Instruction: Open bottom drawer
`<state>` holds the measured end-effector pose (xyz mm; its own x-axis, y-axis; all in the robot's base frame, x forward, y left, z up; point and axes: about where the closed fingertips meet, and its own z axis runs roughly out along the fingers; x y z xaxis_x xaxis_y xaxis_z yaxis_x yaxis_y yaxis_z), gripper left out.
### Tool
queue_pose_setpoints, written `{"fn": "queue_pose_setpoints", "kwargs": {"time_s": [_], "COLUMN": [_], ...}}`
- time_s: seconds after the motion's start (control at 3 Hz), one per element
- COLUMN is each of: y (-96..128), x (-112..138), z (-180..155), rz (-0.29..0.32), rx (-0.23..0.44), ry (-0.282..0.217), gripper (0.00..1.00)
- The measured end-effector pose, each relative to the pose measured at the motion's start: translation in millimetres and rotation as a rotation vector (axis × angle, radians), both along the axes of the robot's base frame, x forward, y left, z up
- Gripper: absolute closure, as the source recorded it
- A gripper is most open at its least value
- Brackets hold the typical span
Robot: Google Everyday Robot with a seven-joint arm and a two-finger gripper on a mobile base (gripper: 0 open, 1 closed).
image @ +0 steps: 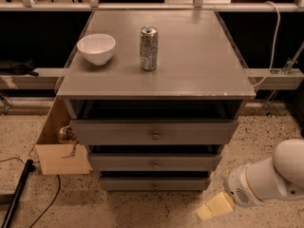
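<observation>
Yellowish plastic gripper (214, 207) on a white rounded arm sits near right, low over the speckled terrazzo floor. It is wide open.

Task's thing, the bottom drawer (128, 183), a thin flat grey wooden front, lies left of the gripper and slightly farther, close to the floor. Its long axis runs left-right. Its small round metal knob (154, 185) is at centre, well left of the gripper, so the next move likely goes leftward and in toward the knob. The drawer looks not yet pulled out.

Above it come the wider grey middle drawer front (190, 162) and the widest grey top drawer front (109, 133), each with a like knob and dark gaps between.

An open brown cardboard box (61, 158) stands on the floor left.

Farther, the matte grey bench (199, 65) carries a white ceramic bowl (96, 48) on the left and an upright silver metal can (148, 48) just right of it, apart.
</observation>
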<state>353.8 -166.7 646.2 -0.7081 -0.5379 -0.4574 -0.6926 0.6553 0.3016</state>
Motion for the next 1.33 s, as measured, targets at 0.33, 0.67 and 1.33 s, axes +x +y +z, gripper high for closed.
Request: {"fn": "queue_pose_setpoints", "kwargs": {"time_s": [0.33, 0.67, 1.33], "y": [1.1, 2.3, 22.9], "x": [6.7, 6.8, 29.7], "z": [-31.0, -31.6, -94.8], "rz": [0.001, -0.006, -0.037], "rx": [-0.013, -0.008, 0.011], "ry": [0.039, 0.027, 0.065], "gripper": [0.0, 0.0, 0.0]}}
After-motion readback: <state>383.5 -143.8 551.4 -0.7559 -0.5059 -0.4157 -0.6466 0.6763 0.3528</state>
